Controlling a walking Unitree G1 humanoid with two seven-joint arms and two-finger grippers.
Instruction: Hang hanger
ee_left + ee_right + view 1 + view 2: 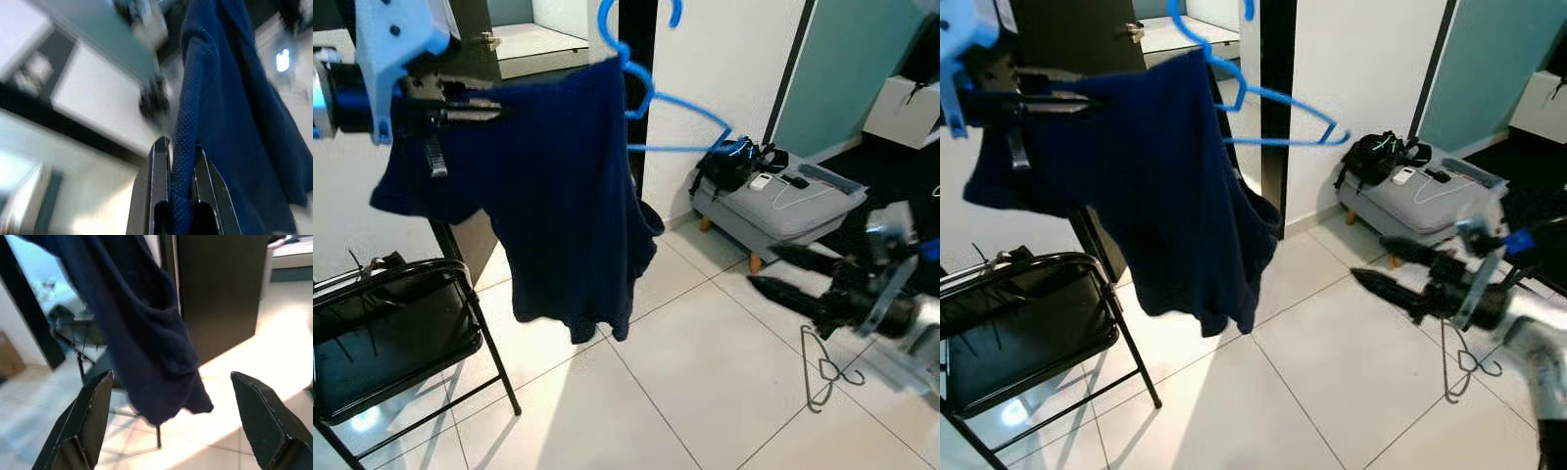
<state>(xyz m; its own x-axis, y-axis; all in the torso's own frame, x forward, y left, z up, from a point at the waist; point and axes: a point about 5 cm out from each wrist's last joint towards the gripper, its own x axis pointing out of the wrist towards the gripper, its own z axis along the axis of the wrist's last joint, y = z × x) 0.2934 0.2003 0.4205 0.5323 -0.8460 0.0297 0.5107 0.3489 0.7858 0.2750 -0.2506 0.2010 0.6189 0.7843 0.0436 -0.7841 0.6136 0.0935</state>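
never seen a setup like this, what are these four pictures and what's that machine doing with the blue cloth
This is a humanoid robot with two arms. Two pictures come from cameras in its head, looking down at the room; the other two come from cameras on its wrists, looking along each arm's black fingers.

The left end effector is raised and shut on a dark blue shirt, which hangs on a blue hanger. The right end effector is open, well above the tiled floor, holding nothing.

Around it: a black folding chair, a grey footstool carrying a black bag, and a wire hanger on the floor.
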